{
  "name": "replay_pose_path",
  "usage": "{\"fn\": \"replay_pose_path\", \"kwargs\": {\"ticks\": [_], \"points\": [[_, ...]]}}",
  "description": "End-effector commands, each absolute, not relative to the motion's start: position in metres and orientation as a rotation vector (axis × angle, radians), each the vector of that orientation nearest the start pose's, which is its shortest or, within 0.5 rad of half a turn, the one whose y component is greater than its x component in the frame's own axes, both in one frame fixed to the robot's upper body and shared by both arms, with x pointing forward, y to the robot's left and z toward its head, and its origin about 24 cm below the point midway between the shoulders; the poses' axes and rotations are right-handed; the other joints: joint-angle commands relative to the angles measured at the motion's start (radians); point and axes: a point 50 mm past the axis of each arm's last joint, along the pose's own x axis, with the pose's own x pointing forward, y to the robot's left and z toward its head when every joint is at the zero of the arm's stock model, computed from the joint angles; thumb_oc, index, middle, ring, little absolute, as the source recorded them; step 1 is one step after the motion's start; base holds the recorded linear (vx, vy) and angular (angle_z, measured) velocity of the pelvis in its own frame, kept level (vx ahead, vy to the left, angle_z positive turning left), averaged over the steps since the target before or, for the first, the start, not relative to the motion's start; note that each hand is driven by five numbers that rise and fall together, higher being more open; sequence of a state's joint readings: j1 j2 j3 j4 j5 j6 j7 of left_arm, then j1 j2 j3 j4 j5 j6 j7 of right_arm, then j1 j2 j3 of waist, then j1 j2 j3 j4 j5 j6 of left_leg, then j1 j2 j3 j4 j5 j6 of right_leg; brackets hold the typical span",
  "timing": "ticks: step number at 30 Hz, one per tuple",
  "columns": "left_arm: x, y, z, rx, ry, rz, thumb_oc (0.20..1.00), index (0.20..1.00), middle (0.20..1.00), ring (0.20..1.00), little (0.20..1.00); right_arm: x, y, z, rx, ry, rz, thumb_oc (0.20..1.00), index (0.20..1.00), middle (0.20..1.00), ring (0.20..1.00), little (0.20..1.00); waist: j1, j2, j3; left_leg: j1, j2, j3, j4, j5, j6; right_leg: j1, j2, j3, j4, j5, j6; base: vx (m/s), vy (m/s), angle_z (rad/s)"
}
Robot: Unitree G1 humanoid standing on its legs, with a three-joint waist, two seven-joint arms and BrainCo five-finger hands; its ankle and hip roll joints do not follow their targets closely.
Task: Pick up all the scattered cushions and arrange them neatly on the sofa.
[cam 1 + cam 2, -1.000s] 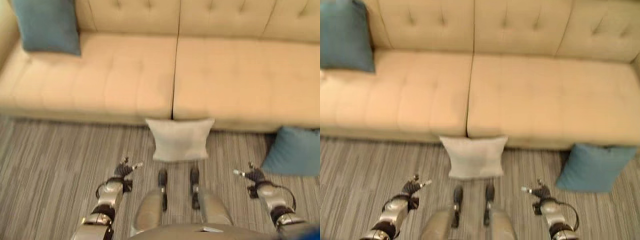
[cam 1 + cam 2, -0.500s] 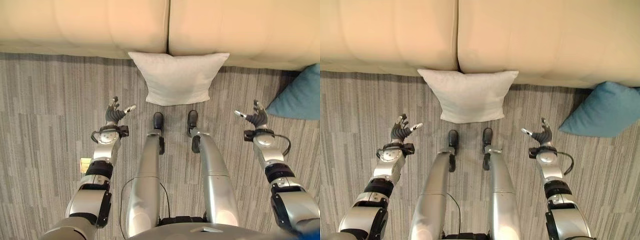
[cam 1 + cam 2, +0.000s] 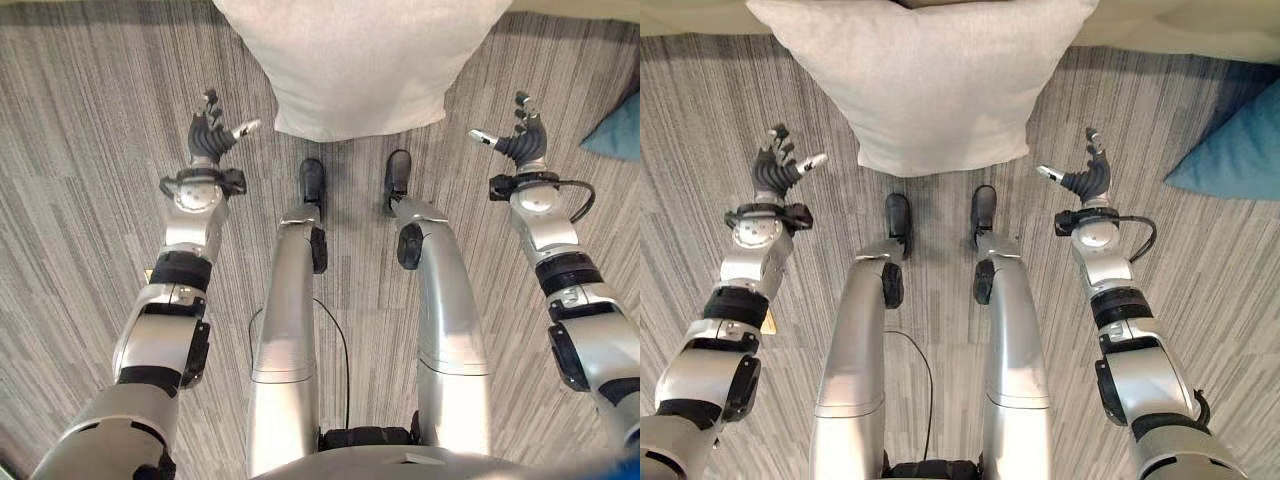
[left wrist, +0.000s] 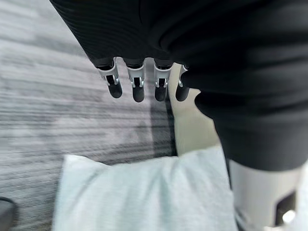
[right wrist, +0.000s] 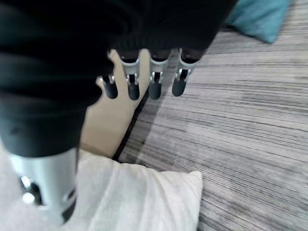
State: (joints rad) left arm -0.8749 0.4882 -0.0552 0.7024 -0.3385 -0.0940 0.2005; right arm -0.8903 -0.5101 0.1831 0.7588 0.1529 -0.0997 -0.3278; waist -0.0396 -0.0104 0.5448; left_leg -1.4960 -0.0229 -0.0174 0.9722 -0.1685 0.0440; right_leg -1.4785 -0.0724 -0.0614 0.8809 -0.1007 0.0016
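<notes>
White cushion (image 3: 915, 80) lies on the floor (image 3: 700, 80) against the sofa (image 3: 1160, 30); left hand (image 3: 210, 135) and right hand (image 3: 520, 145) flank it, fingers spread, empty.

The white cushion (image 3: 925, 80) runs past the upper edge in both eye views, the blue cushion (image 3: 1240, 150) is cut by the right edge so that only a corner shows, and the sofa (image 3: 1170, 35) shows merely as a thin front strip.
</notes>
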Motion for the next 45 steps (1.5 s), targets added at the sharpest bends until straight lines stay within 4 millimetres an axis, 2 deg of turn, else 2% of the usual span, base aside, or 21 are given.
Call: {"fn": "replay_pose_path", "kwargs": {"ticks": [1, 6, 10, 13, 15, 16, 18, 20, 21, 22, 23, 24, 25, 28, 33, 36, 39, 42, 44, 45], "points": [[0.384, 0.242, 0.192, 0.085, -0.306, 0.293, 1.0, 1.0, 1.0, 1.0, 1.0, 0.384, -0.242, 0.202, -0.394, -0.346, -0.378, 1.0, 1.0, 1.0, 1.0, 1.0, -0.011, 0.053, -0.025, 0.034, -0.047, -0.061, -0.063, -0.031, 0.007, 0.094, 0.002, 0.004, 0.009, 0.085, 0.036, -0.01, 0.024, -0.04], [0.393, 0.23, 0.232, 0.089, -0.404, 0.276, 1.0, 1.0, 1.0, 1.0, 1.0, 0.393, -0.226, 0.244, -0.415, -0.452, -0.362, 1.0, 1.0, 1.0, 1.0, 1.0, -0.014, 0.055, -0.025, -0.023, -0.055, -0.061, -0.061, -0.02, 0.006, 0.039, 0.011, 0.01, 0.015, 0.092, 0.041, 0.0, 0.009, -0.03], [0.396, 0.218, 0.261, 0.086, -0.477, 0.261, 1.0, 1.0, 1.0, 1.0, 1.0, 0.396, -0.205, 0.278, -0.434, -0.549, -0.325, 1.0, 1.0, 1.0, 1.0, 1.0, -0.018, 0.053, -0.025, -0.066, -0.062, -0.062, -0.059, -0.014, -0.001, -0.003, 0.014, 0.012, 0.017, 0.091, 0.039, 0.0, 0.0, 0.0], [0.4, 0.198, 0.278, 0.097, -0.51, 0.222, 1.0, 1.0, 1.0, 1.0, 1.0, 0.398, -0.173, 0.305, -0.43, -0.637, -0.262, 1.0, 1.0, 1.0, 1.0, 1.0, -0.022, 0.046, -0.025, -0.073, -0.067, -0.054, -0.07, -0.016, -0.003, -0.02, 0.021, 0.023, 0.018, 0.09, 0.037, 0.0, 0.0, 0.0], [0.402, 0.189, 0.285, 0.124, -0.522, 0.207, 1.0, 1.0, 1.0, 1.0, 1.0, 0.398, -0.158, 0.314, -0.446, -0.667, -0.23, 1.0, 1.0, 1.0, 1.0, 1.0, -0.023, 0.043, -0.025, -0.073, -0.068, -0.052, -0.078, -0.015, -0.004, -0.026, 0.024, 0.028, 0.016, 0.088, 0.036, 0.04, -0.012, 0.02], [0.403, 0.178, 0.292, 0.132, -0.54, 0.187, 1.0, 1.0, 1.0, 1.0, 1.0, 0.397, -0.143, 0.323, -0.468, -0.698, -0.197, 1.0, 1.0, 1.0, 1.0, 1.0, -0.023, 0.04, -0.025, -0.074, -0.07, -0.052, -0.085, -0.016, -0.004, -0.032, 0.026, 0.032, 0.017, 0.085, 0.037, 0.03, -0.013, 0.0], [0.403, 0.178, 0.293, 0.132, -0.54, 0.188, 1.0, 1.0, 1.0, 1.0, 1.0, 0.397, -0.143, 0.324, -0.469, -0.699, -0.197, 1.0, 1.0, 1.0, 1.0, 1.0, -0.023, 0.04, -0.025, -0.074, -0.07, -0.051, -0.086, -0.016, -0.004, -0.033, 0.026, 0.033, 0.017, 0.085, 0.037, 0.0, 0.0, 0.0], [0.405, 0.145, 0.312, 0.091, -0.581, 0.13, 1.0, 1.0, 1.0, 1.0, 1.0, 0.392, -0.101, 0.34, -0.445, -0.768, -0.113, 1.0, 1.0, 1.0, 1.0, 1.0, -0.028, 0.036, -0.025, -0.074, -0.074, -0.045, -0.114, -0.009, -0.006, -0.04, 0.029, 0.039, -0.001, 0.079, 0.036, 0.04, -0.022, 0.01], [0.405, 0.145, 0.312, 0.091, -0.582, 0.131, 1.0, 1.0, 1.0, 1.0, 1.0, 0.392, -0.101, 0.34, -0.445, -0.768, -0.113, 1.0, 1.0, 1.0, 1.0, 1.0, -0.028, 0.036, -0.025, -0.074, -0.074, -0.044, -0.114, -0.009, -0.006, -0.04, 0.029, 0.04, -0.001, 0.079, 0.036, 0.0, 0.0, 0.0], [0.403, 0.134, 0.318, 0.068, -0.598, 0.101, 1.0, 1.0, 1.0, 1.0, 1.0, 0.389, -0.089, 0.344, -0.421, -0.789, -0.082, 0.545, 0.545, 0.545, 0.545, 0.545, -0.029, 0.039, -0.025, -0.074, -0.075, -0.044, -0.119, -0.007, -0.007, -0.04, 0.032, 0.041, -0.007, 0.078, 0.035, 0.01, -0.006, 0.04], [0.402, 0.13, 0.32, 0.059, -0.61, 0.088, 1.0, 1.0, 1.0, 1.0, 1.0, 0.387, -0.085, 0.346, -0.4, -0.798, -0.073, 0.316, 0.316, 0.316, 0.316, 0.316, -0.029, 0.039, -0.025, -0.074, -0.074, -0.043, -0.123, -0.005, -0.008, -0.04, 0.032, 0.041, -0.01, 0.079, 0.034, 0.0, 0.0, 0.0], [0.4, 0.125, 0.322, 0.043, -0.623, 0.068, 0.445, 0.445, 0.445, 0.445, 0.445, 0.385, -0.08, 0.347, -0.382, -0.811, -0.053, 0.2, 0.2, 0.2, 0.2, 0.2, -0.029, 0.039, -0.025, -0.074, -0.072, -0.044, -0.126, -0.003, -0.009, -0.042, 0.033, 0.04, -0.013, 0.078, 0.032, 0.0, 0.0, 0.0], [0.397, 0.122, 0.325, 0.027, -0.641, 0.052, 0.2, 0.2, 0.2, 0.2, 0.2, 0.383, -0.077, 0.35, -0.367, -0.826, -0.044, 0.2, 0.2, 0.2, 0.2, 0.2, -0.029, 0.039, -0.025, -0.074, -0.072, -0.044, -0.123, -0.004, -0.009, -0.041, 0.036, 0.039, -0.015, 0.078, 0.03, 0.0, 0.0, 0.0], [0.39, 0.115, 0.33, -0.039, -0.682, 0.005, 0.2, 0.2, 0.2, 0.2, 0.2, 0.373, -0.064, 0.359, -0.321, -0.885, -0.004, 0.2, 0.2, 0.2, 0.2, 0.2, -0.033, 0.038, -0.025, -0.074, -0.075, -0.048, -0.122, -0.002, -0.006, -0.037, 0.045, 0.031, -0.023, 0.084, 0.023, 0.0, -0.006, -0.01], [0.374, 0.104, 0.34, -0.144, -0.764, -0.054, 0.2, 0.2, 0.2, 0.2, 0.2, 0.359, -0.063, 0.369, -0.228, -0.966, -0.002, 0.2, 0.2, 0.2, 0.2, 0.2, -0.04, 0.049, -0.025, -0.071, -0.065, -0.046, -0.124, 0.012, -0.006, -0.009, 0.056, 0.019, -0.075, 0.093, 0.009, -0.04, -0.022, -0.06], [0.361, 0.093, 0.325, -0.227, -0.778, -0.129, 0.2, 0.2, 0.2, 0.2, 0.2, 0.357, -0.069, 0.352, -0.195, -0.956, 0.007, 0.2, 0.2, 0.2, 0.2, 0.2, -0.048, 0.05, -0.025, 0.054, -0.059, -0.033, -0.212, 0.024, -0.007, 0.106, 0.065, 0.02, -0.16, 0.108, 0.001, -0.07, -0.061, 0.0], [0.349, 0.093, 0.31, -0.289, -0.789, -0.149, 0.2, 0.2, 0.2, 0.2, 0.2, 0.353, -0.076, 0.338, -0.197, -0.957, 0.003, 0.2, 0.2, 0.2, 0.2, 0.2, -0.052, 0.042, -0.025, 0.179, -0.054, -0.026, -0.294, 0.036, -0.01, 0.231, 0.063, 0.014, -0.245, 0.117, -0.003, -0.04, -0.081, 0.07], [0.334, 0.1, 0.293, -0.32, -0.803, -0.143, 0.2, 0.2, 0.2, 0.2, 0.2, 0.346, -0.091, 0.309, -0.189, -0.934, -0.001, 0.2, 0.2, 0.2, 0.2, 0.2, -0.053, 0.023, -0.025, 0.348, -0.048, -0.029, -0.387, 0.047, -0.018, 0.386, 0.061, 0.01, -0.334, 0.123, -0.004, -0.01, -0.096, 0.04], [0.321, 0.109, 0.281, -0.32, -0.822, -0.123, 0.2, 0.2, 0.2, 0.2, 0.2, 0.337, -0.105, 0.284, -0.144, -0.898, -0.014, 0.2, 0.2, 0.2, 0.2, 0.2, -0.048, 0.011, -0.025, 0.471, -0.046, -0.028, -0.453, 0.056, -0.023, 0.491, 0.051, 0.001, -0.386, 0.13, 0.002, -0.03, -0.094, 0.03], [0.314, 0.116, 0.266, -0.296, -0.808, -0.103, 0.2, 0.2, 0.2, 0.2, 0.2, 0.33, -0.118, 0.264, -0.1, -0.866, -0.037, 0.2, 0.2, 0.2, 0.2, 0.2, -0.041, 0.007, -0.026, 0.573, -0.048, -0.031, -0.512, 0.065, -0.025, 0.585, 0.044, -0.006, -0.437, 0.132, 0.004, 0.0, -0.075, 0.03]]}}
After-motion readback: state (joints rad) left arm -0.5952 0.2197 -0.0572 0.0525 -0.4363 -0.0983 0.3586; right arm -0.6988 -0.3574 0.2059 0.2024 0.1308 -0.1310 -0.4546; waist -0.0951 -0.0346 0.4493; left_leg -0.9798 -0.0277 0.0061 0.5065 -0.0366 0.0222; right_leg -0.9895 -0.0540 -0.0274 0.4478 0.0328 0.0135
